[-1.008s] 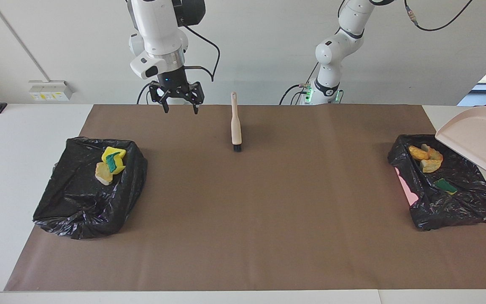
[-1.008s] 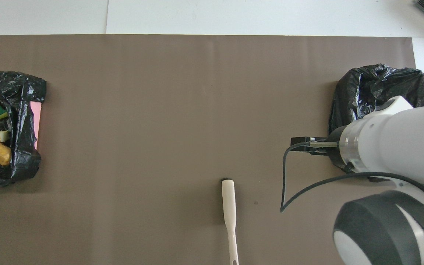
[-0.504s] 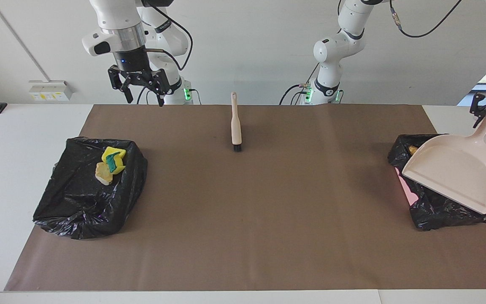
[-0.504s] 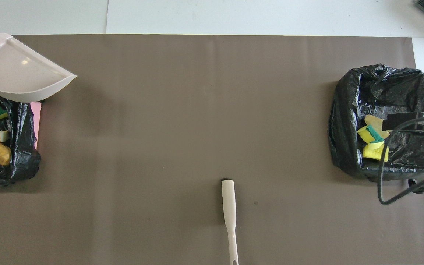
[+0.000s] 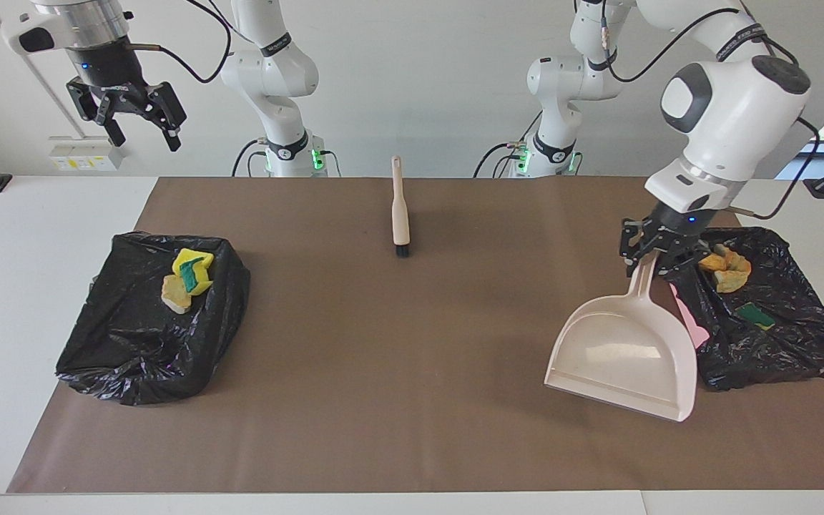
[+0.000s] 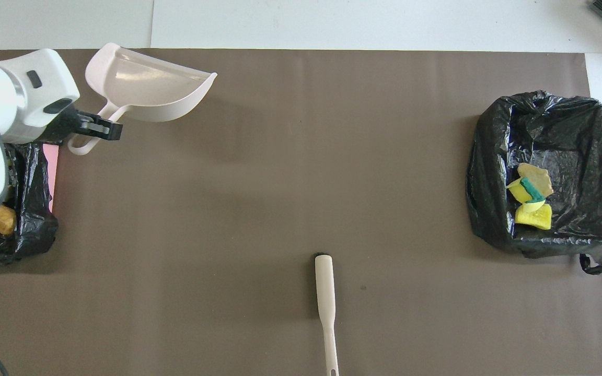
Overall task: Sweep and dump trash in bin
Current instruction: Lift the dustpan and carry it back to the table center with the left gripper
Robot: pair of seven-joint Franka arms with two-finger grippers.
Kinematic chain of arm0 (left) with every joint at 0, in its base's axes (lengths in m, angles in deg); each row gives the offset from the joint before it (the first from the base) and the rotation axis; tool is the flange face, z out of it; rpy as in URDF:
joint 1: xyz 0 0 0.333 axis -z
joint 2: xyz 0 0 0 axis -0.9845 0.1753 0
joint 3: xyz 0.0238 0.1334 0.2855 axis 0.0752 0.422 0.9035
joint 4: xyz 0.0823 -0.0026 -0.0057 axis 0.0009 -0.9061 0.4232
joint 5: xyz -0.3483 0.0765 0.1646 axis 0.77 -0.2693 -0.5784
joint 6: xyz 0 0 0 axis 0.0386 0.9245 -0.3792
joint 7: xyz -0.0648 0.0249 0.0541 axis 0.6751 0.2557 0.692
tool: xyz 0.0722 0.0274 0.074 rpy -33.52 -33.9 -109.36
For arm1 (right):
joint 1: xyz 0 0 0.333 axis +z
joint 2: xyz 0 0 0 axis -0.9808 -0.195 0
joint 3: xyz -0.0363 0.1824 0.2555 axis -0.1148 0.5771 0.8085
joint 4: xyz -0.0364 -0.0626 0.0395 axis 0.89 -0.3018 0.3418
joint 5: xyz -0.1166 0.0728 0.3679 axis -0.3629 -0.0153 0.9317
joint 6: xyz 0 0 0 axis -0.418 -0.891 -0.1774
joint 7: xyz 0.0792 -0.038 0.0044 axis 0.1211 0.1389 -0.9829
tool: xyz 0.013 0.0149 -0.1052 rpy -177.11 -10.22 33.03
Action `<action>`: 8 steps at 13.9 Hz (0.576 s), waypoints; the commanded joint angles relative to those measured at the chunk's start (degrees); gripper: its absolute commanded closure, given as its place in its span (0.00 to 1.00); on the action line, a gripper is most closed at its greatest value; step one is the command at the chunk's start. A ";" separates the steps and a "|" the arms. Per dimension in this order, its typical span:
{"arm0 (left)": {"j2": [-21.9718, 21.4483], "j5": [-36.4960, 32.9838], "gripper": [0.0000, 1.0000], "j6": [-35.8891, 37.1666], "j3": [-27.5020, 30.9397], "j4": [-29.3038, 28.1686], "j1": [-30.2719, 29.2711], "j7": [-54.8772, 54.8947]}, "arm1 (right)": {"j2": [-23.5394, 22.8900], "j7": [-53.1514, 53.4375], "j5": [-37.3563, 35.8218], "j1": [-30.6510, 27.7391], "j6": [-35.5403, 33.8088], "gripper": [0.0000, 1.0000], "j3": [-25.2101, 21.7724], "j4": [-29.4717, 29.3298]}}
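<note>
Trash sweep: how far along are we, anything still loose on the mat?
Done: no loose pieces show on the brown mat; trash lies in both black-bagged bins. In hand: the left gripper holds the dustpan beside one bin. Left: setting it down; the brush already lies on the mat. The right gripper waits, raised and open.

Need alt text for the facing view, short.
Left tool holds a pale dustpan by its handle, beside a bin holding trash. Right tool hangs open, raised; a brush lies mid-table.
</note>
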 commanded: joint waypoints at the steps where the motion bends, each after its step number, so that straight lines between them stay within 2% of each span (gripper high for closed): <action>1: -0.02 -0.22 1.00 -7.70 1.31 -4.14 7.13 -10.12 | -1.18 3.36 0.03 -0.65 2.29 0.00 0.53 4.87; 3: 2.69 -1.96 1.00 -9.64 1.39 -4.06 12.66 -14.26 | -1.09 4.62 0.12 0.14 4.51 0.00 0.79 5.78; 6: 7.52 -12.06 1.00 -15.44 1.31 -3.53 21.10 -27.43 | -1.09 3.40 -0.49 0.14 4.51 0.00 0.88 5.69; 8: 8.94 -12.70 1.00 -15.63 1.31 -3.27 25.06 -32.37 | -1.09 0.24 -1.02 0.14 4.51 0.00 1.23 4.55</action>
